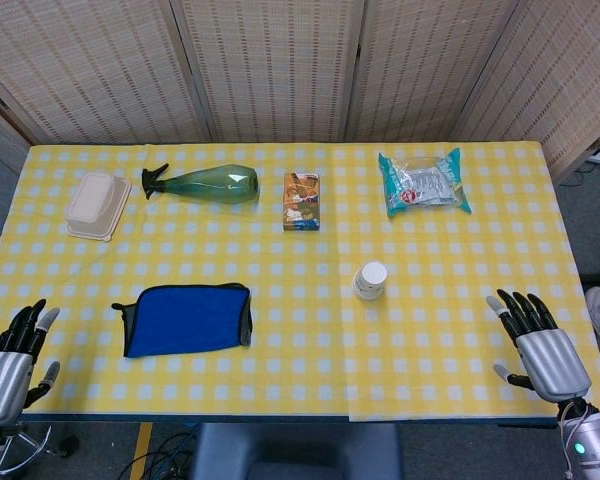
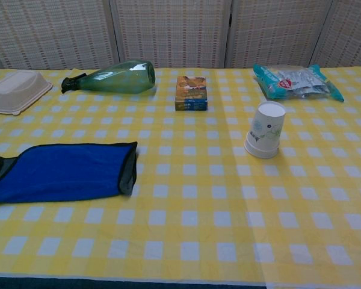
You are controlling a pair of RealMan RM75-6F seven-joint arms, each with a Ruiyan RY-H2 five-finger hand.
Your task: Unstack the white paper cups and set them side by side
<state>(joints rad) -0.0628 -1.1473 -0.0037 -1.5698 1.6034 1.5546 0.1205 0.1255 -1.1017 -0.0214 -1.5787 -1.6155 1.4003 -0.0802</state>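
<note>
**A:** Start wide. Your surface is draped in yellow-and-white checked cloth, soft and a little creased near the front edge. The biggest thing on it is the blue cloth, flat, dark-trimmed, limp, on your left half.

**B:** And behind that?

**A:** A green glass bottle lying on its side, smooth and glossy, neck toward your left. Beside it, a pale lidded food box, matte. On the far right, a crinkly teal snack packet. Far centre, a small printed carton, lying flat.

**B:** The cups?

**A:** The stack of white paper cups stands upside down, wide rim on the surface, right of centre. Its long axis is upright, leaning slightly in the chest view. Thin paper, tapered, light; I'd expect it to crush if you squeeze hard. How many cups are nested I cannot tell.

**B:** Which hand do you want?

**A:** Your right hand is plainly nearer. The stack lies ahead of it and inward, toward your left. Your left hand is well apart from it, with the blue cloth between. Both hands hover at the near edge holding nothing, dark fingers spread and pointing away from you.

**B:** So reach with the right?

**A:** I'd say so: forward and inward, approaching from the side.
</note>
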